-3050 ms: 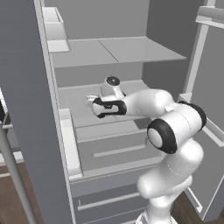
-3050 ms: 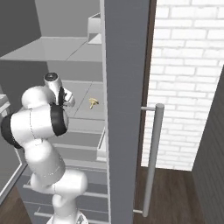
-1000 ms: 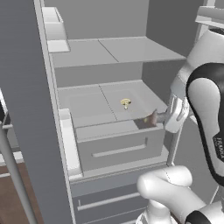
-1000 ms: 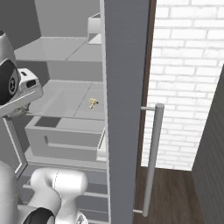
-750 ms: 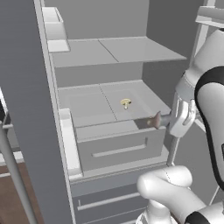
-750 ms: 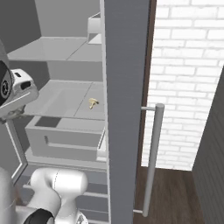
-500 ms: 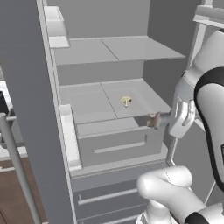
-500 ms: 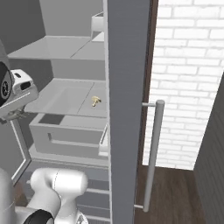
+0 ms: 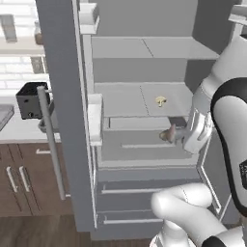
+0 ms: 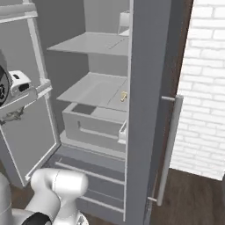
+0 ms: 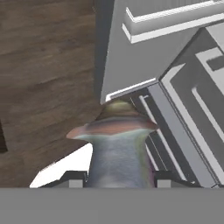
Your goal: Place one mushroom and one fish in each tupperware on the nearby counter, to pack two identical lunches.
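The gripper [image 11: 118, 181] pinches one fish [image 11: 114, 140] between its fingers, out in front of the open fridge [image 9: 62, 120]. A mushroom [image 9: 160, 101] sits on the fridge's middle shelf [image 9: 125, 99].

fish: grey-blue body, reddish fins, olive-brown end; clamped between finger tips, olive-brown end pointing away
mushroom: small, yellow-tan; upright on fridge shelf [image 9: 140, 99]

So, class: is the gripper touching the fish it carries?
Touching. In the hand view the fish is clamped between the gripper fingertips, its body meeting both with no gap.
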You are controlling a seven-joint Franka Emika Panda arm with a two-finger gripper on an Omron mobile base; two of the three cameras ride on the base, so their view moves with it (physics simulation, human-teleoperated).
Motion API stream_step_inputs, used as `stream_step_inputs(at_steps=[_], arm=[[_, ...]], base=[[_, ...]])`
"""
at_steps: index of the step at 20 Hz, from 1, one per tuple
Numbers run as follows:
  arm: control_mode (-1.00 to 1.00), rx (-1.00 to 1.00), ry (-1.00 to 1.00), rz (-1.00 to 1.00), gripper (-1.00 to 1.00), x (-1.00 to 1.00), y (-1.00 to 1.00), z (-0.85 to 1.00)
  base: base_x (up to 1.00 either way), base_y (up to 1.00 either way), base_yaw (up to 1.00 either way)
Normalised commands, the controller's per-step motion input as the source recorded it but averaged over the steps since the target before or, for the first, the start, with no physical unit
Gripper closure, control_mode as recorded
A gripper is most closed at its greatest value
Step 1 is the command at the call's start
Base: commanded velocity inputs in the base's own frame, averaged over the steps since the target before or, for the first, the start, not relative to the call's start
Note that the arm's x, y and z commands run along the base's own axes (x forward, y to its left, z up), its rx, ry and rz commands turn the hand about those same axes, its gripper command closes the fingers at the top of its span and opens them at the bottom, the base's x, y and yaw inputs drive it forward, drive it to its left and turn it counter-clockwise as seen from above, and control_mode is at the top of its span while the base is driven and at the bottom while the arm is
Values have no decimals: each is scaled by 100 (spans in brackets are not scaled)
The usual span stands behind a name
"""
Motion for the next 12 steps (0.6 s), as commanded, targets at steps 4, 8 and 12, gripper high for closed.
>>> stream_step_inputs(at_steps=[4, 8, 12], arm=[[100, 0, 0, 0, 100, 0, 0, 0], [100, 0, 0, 0, 100, 0, 0, 0], [100, 0, 0, 0, 100, 0, 0, 0]], base=[[0, -1, 91], [0, 0, 97], [2, 0, 96]])
